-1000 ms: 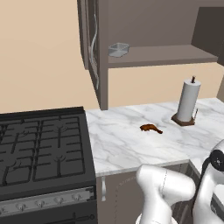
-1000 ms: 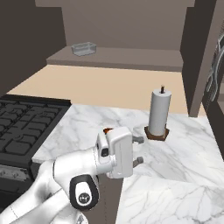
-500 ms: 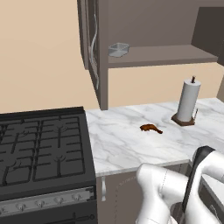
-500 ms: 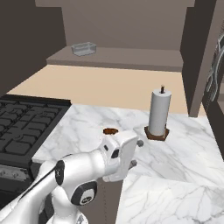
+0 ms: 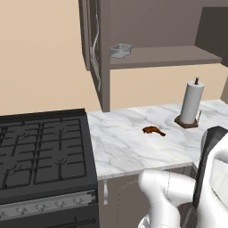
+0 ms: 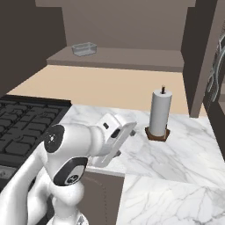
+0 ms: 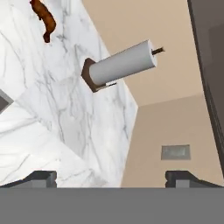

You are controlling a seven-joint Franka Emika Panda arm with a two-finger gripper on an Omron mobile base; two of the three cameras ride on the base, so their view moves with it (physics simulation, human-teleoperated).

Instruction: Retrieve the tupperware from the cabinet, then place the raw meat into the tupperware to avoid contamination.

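The tupperware [image 5: 120, 50] [image 6: 84, 48], small and translucent, sits at the left end of the inner shelf of the open cabinet [image 5: 165, 57] [image 6: 132, 58]. Down on the marble counter [image 5: 120, 142] lies the raw meat [image 5: 153, 130] [image 7: 45, 19], a reddish-brown drumstick. My arm [image 6: 79, 147] stands low in front of the counter, well below the shelf, and hides the meat in the right base view. In the hand view my gripper [image 7: 112, 177] is open, fingertips [image 7: 41, 177] wide apart with nothing between them, facing the counter's corner and the wall.
A white paper towel roll [image 5: 192, 103] [image 6: 159, 113] [image 7: 122, 65] stands upright on the counter to the right of the meat. A black gas stove [image 5: 42, 151] [image 6: 26, 125] adjoins the counter on the left. Open cabinet doors [image 5: 92, 42] [image 6: 218, 74] flank the shelf. A wall outlet [image 7: 176, 152] is visible.
My arm has swung and the hand has lifted and turned in front of the counter. The tupperware, meat and paper towel roll have stayed put.
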